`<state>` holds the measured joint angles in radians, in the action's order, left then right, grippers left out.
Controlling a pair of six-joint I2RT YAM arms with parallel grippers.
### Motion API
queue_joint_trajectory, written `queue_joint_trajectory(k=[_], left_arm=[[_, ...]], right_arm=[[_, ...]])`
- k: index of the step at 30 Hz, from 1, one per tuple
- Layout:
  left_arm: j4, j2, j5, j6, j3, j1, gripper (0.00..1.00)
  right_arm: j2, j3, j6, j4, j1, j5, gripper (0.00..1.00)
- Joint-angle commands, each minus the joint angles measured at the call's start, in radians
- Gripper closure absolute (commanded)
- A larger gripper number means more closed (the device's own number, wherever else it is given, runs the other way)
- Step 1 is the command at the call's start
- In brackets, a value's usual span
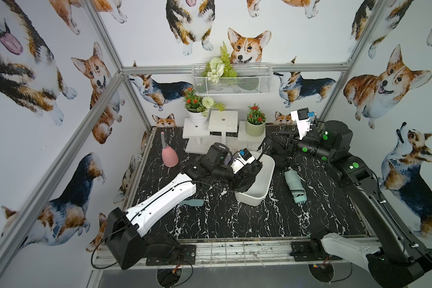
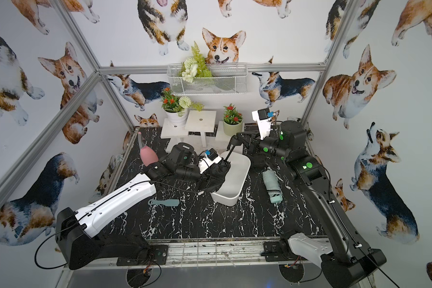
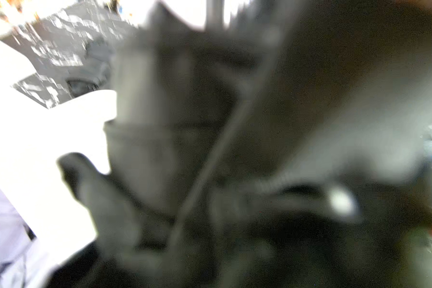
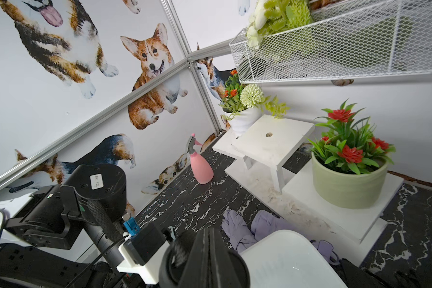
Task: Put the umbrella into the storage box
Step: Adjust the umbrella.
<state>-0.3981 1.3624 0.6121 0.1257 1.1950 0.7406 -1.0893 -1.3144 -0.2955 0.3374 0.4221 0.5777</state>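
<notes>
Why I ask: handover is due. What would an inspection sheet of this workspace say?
Surface: black marbled table, no spills seen.
Job's things: black umbrella held above storage box by left end effector, not yet fully inside.
Clutter: mint umbrella, pink spray bottle, teal flat tool, lilac cloth, potted plants.
End effectors: left end effector buried in umbrella fabric, jaws hidden; right end effector shut by umbrella's shaft.
Cables: black loop at left arm base.
Surroundings: corgi-print walls, wire basket of flowers.

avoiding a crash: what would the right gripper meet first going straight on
Probably the pink plastic spray bottle, dead ahead of the right gripper in its wrist view; the left arm lies close beside, depth unclear.
</notes>
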Motion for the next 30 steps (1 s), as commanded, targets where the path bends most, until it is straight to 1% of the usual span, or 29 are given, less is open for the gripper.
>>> queue_joint_trajectory(k=[1,7,8,9,10,13,14,16,18,19,20,21,24,27,30], left_arm=[[0.113,0.006,0.04,0.002,0.042,0.004,1.0],[0.144,0.02,0.063,-0.04,0.067,0.006,1.0],[0.154,0.019,0.074,-0.048,0.066,0.006,1.0],[0.162,0.021,0.083,-0.056,0.067,0.006,1.0],[0.163,0.023,0.084,-0.06,0.07,0.006,1.0],[0.125,0.049,0.049,-0.082,0.093,0.006,1.0],[0.115,0.06,0.013,-0.108,0.102,0.005,1.0],[0.09,0.084,-0.045,-0.17,0.127,0.002,1.0],[0.069,0.107,-0.094,-0.235,0.158,0.0,1.0],[0.052,0.117,-0.122,-0.281,0.177,0.0,1.0],[0.033,0.125,-0.139,-0.308,0.196,-0.001,1.0],[0.017,0.131,-0.149,-0.327,0.212,-0.001,1.0],[-0.061,0.143,-0.156,-0.374,0.276,-0.009,1.0],[-0.145,0.157,-0.103,-0.438,0.348,-0.043,1.0],[-0.173,0.154,0.008,-0.511,0.382,-0.095,1.0]], right_arm=[[0.015,0.046,0.02,0.058,0.025,0.079,0.91],[0.031,0.125,0.027,0.063,0.042,0.056,0.91],[0.038,0.136,0.029,0.056,0.042,0.05,0.9],[0.045,0.141,0.034,0.054,0.042,0.033,0.85],[0.055,0.141,0.037,0.054,0.042,0.006,0.77],[0.105,0.134,0.073,0.055,0.041,-0.108,0.39],[0.123,0.135,0.095,0.054,0.041,-0.154,0.3],[0.151,0.142,0.157,0.055,0.041,-0.222,0.24],[0.168,0.163,0.223,0.044,0.041,-0.26,0.21],[0.173,0.176,0.26,0.04,0.042,-0.278,0.2],[0.18,0.191,0.325,0.036,0.042,-0.283,0.2],[0.188,0.212,0.362,0.02,0.041,-0.29,0.2],[0.242,0.334,0.535,-0.105,0.041,-0.292,0.22],[0.291,0.465,0.67,-0.286,0.041,-0.252,0.24],[0.32,0.605,0.812,-0.507,0.042,-0.221,0.26]])
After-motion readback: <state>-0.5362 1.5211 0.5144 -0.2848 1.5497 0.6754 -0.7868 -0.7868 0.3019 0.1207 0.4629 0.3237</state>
